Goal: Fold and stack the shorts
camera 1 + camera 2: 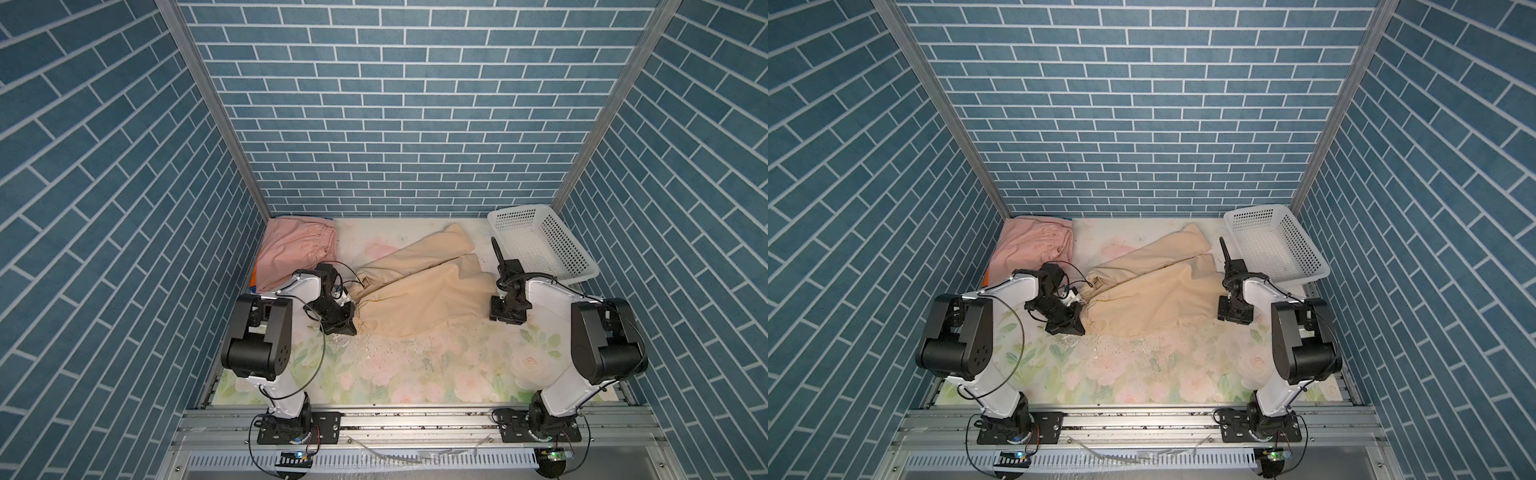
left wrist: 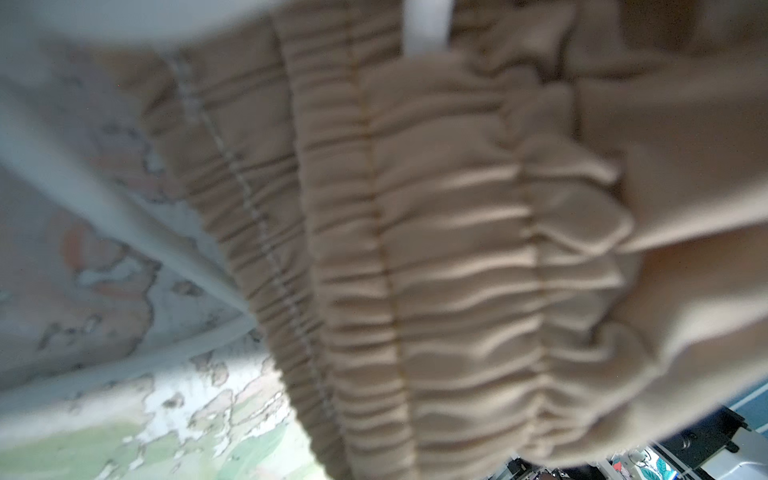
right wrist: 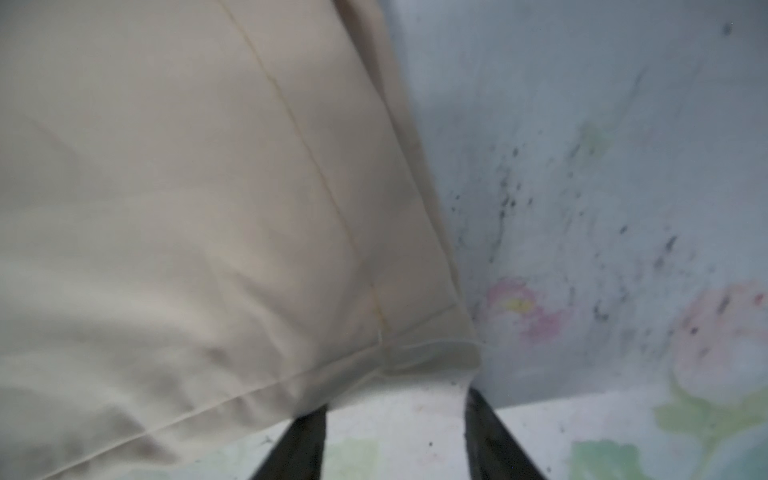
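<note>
The beige shorts lie spread across the middle of the floral table, waist to the left and legs toward the back right. My left gripper is shut on their gathered waistband, which fills the left wrist view and hides its fingers. My right gripper stands open at the near leg's hem corner, which lies across its dark fingertips. In both top views its wrist hangs over that hem. The pink shorts lie folded at the back left. Below them shows an orange and blue sliver of striped cloth.
A white perforated basket stands tilted at the back right corner, close behind the right arm. Blue brick-pattern walls close in the table on three sides. The metal rail with both arm bases runs along the front.
</note>
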{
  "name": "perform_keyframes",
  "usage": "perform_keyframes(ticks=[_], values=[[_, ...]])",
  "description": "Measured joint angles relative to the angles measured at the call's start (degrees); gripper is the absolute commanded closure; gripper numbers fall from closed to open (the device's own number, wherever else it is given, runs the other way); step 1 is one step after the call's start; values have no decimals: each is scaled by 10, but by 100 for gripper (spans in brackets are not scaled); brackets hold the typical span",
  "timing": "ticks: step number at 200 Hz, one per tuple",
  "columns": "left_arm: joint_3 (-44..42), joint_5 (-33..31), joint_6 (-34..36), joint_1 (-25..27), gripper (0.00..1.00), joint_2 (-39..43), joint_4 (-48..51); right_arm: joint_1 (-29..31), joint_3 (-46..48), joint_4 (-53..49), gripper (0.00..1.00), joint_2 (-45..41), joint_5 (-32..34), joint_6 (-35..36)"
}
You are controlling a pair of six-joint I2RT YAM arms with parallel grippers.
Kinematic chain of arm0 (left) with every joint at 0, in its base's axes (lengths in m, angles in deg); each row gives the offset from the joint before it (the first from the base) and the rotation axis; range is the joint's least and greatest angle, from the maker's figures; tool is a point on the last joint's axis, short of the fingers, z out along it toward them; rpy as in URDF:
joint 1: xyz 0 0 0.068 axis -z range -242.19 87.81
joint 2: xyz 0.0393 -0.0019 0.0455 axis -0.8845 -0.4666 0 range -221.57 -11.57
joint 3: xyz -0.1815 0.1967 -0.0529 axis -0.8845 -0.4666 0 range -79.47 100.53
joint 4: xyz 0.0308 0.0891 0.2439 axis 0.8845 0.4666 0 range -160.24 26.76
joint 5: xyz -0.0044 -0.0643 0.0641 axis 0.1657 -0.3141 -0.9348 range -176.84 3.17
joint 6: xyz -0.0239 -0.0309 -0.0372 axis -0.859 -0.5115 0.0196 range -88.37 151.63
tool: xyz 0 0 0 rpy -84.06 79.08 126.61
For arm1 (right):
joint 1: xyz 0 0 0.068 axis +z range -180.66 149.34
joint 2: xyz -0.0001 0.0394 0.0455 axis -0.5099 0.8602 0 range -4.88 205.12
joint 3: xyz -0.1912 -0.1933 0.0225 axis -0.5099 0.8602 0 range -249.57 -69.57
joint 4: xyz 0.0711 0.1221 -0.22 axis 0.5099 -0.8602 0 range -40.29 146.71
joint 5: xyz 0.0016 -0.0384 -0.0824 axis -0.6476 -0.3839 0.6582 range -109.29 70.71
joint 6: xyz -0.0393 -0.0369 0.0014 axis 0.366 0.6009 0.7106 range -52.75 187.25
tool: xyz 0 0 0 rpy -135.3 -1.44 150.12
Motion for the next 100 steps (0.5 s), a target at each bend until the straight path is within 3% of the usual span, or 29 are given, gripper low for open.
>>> perform_keyframes(ticks=[17, 34, 45, 61, 85, 94, 100], values=[[0, -2, 3, -1, 100, 7, 13, -10, -2, 3, 100, 0, 10, 0], [3, -12, 5, -1, 99, 9, 27, -19, -1, 2, 100, -3, 19, 1], [4, -15, 7, -1, 68, 9, 31, -22, 3, 2, 100, -10, 26, 1], [10, -28, 10, -1, 63, 9, 46, -24, 11, -3, 100, -26, 35, 2], [37, -68, 14, -1, 22, 11, 71, -24, 14, -17, 100, -55, 45, 2], [51, -85, 9, -1, 2, 17, 77, -24, 12, -22, 90, -61, 45, 2], [61, -96, 8, -2, 0, 26, 77, -24, 8, -27, 80, -64, 44, 2]])
